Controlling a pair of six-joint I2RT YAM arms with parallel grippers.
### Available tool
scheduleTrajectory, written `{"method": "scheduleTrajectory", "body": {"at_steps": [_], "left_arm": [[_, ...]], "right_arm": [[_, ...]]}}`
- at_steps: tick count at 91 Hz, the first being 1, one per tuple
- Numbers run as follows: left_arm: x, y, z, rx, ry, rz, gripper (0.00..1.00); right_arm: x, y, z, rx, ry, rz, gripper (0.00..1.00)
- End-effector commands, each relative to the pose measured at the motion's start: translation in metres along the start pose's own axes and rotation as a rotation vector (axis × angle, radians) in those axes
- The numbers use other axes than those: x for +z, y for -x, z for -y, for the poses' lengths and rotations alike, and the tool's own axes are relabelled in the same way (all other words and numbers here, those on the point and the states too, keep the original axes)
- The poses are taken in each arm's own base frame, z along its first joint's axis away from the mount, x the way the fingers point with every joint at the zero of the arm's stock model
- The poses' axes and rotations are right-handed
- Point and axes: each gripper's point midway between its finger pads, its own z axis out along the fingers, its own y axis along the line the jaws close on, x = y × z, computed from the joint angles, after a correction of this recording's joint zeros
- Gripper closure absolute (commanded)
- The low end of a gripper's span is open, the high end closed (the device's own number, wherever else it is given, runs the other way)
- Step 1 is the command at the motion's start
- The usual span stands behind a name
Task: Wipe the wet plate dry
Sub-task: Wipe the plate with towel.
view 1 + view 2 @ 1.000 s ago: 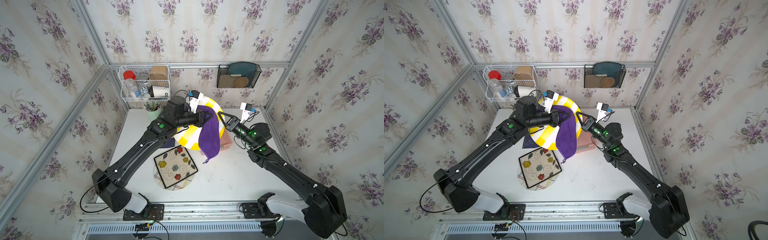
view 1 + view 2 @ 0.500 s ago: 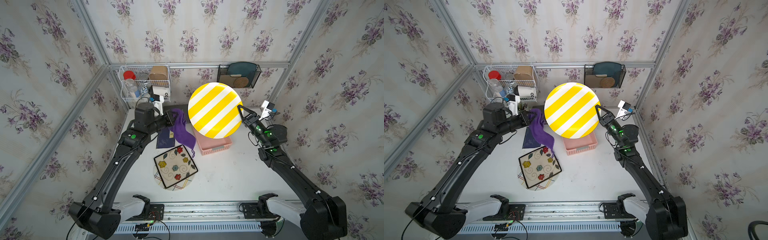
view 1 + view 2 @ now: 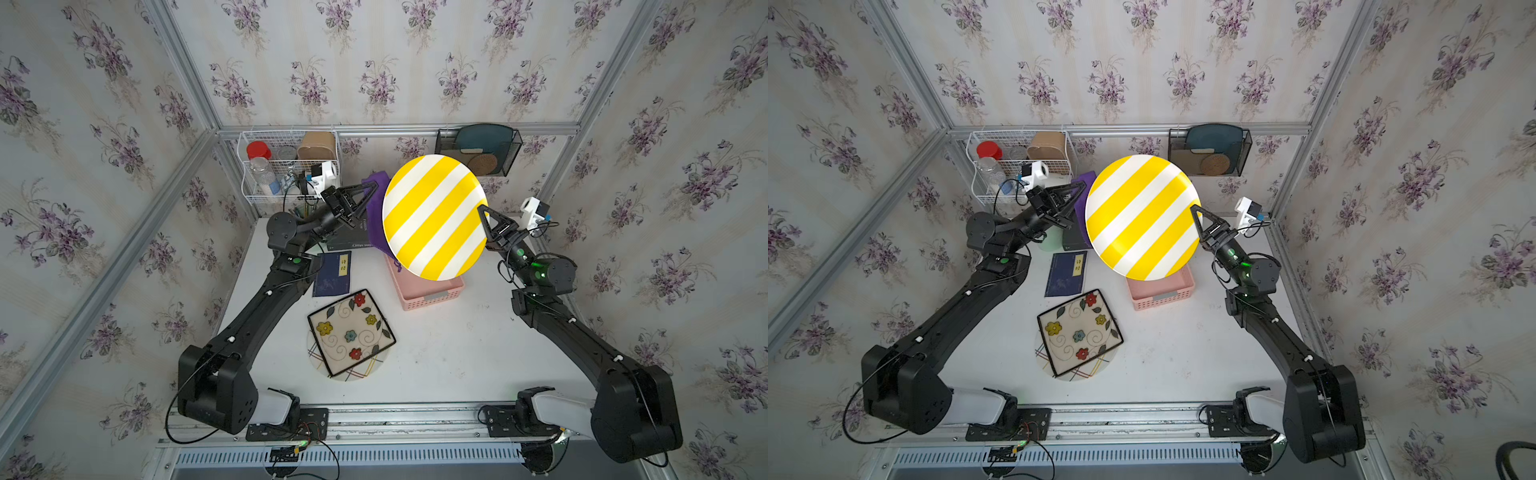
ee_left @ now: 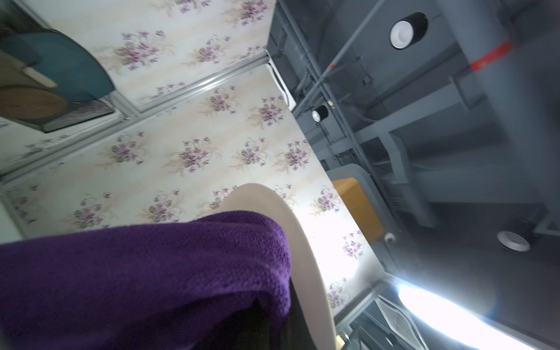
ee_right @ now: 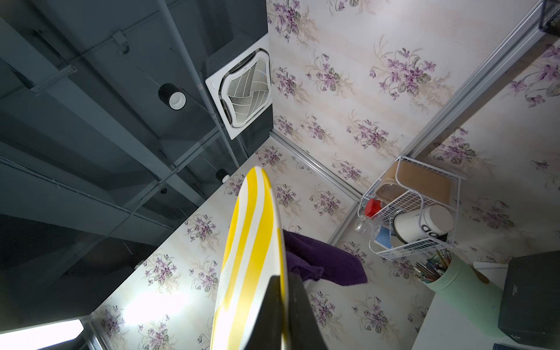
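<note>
Over the table [image 3: 449, 353], the likely slick, breakable plate [image 3: 432, 216] is pinched at its right rim by right gripper [image 3: 482, 210]; soft cloth [image 3: 374, 232] is clamped by left gripper [image 3: 372, 188].

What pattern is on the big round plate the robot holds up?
Wide yellow and white stripes slant across the plate. It shows best in both top views.

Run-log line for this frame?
left claw: shut on purple cloth | right claw: shut on striped plate rim | plate: lifted, striped face toward top camera | cloth: at plate's back
</note>
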Motion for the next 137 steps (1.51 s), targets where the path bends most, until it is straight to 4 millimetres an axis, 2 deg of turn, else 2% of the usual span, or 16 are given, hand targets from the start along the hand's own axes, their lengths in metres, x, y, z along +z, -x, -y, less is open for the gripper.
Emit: {"method": "scheduleTrajectory", "body": {"at_steps": [1,13,23,36,45,58,65,70,80,91,97,105,116,125,130,137], "left_arm": [[0.009,-0.01,0.035,0.0,-0.176,-0.018,1.0],[0.026,-0.026,0.047,-0.032,-0.301,-0.025,1.0],[0.043,-0.043,0.049,-0.072,-0.365,-0.057,1.0],[0.063,-0.07,0.041,-0.132,-0.382,-0.113,1.0],[0.067,-0.081,0.042,-0.15,-0.393,-0.124,1.0],[0.059,-0.08,0.057,-0.126,-0.409,-0.112,1.0],[0.056,-0.074,0.067,-0.108,-0.416,-0.103,1.0],[0.053,-0.067,0.075,-0.093,-0.428,-0.089,1.0],[0.054,-0.055,0.086,-0.072,-0.446,-0.081,1.0],[0.063,-0.054,0.089,-0.067,-0.463,-0.096,1.0],[0.068,-0.057,0.089,-0.074,-0.47,-0.105,1.0],[0.077,-0.068,0.085,-0.093,-0.471,-0.124,1.0],[0.088,-0.091,0.076,-0.115,-0.455,-0.155,1.0],[0.095,-0.108,0.069,-0.129,-0.438,-0.184,1.0],[0.094,-0.111,0.071,-0.13,-0.445,-0.189,1.0],[0.086,-0.104,0.076,-0.114,-0.455,-0.173,1.0]], "right_arm": [[0.005,-0.009,-0.008,-0.003,0.034,-0.016,1.0],[0.019,-0.022,-0.008,0.018,0.048,-0.036,1.0],[0.037,-0.019,-0.02,0.001,0.093,-0.025,1.0],[0.062,0.011,-0.04,-0.054,0.139,0.049,1.0],[0.074,0.038,-0.045,-0.081,0.144,0.099,1.0],[0.061,0.084,-0.043,-0.119,0.102,0.221,1.0],[0.05,0.091,-0.043,-0.142,0.088,0.227,1.0],[0.046,0.084,-0.043,-0.152,0.091,0.202,1.0],[0.035,0.053,-0.034,-0.12,0.107,0.105,1.0],[0.021,0.02,-0.03,-0.071,0.136,0.07,1.0],[0.026,-0.002,-0.032,-0.055,0.142,0.037,1.0],[0.039,-0.01,-0.039,-0.08,0.16,0.025,1.0],[0.061,0.009,-0.056,-0.112,0.215,0.062,1.0],[0.076,0.036,-0.056,-0.149,0.194,0.103,1.0],[0.074,0.057,-0.054,-0.169,0.173,0.153,1.0],[0.062,0.082,-0.049,-0.176,0.135,0.213,1.0]]}}
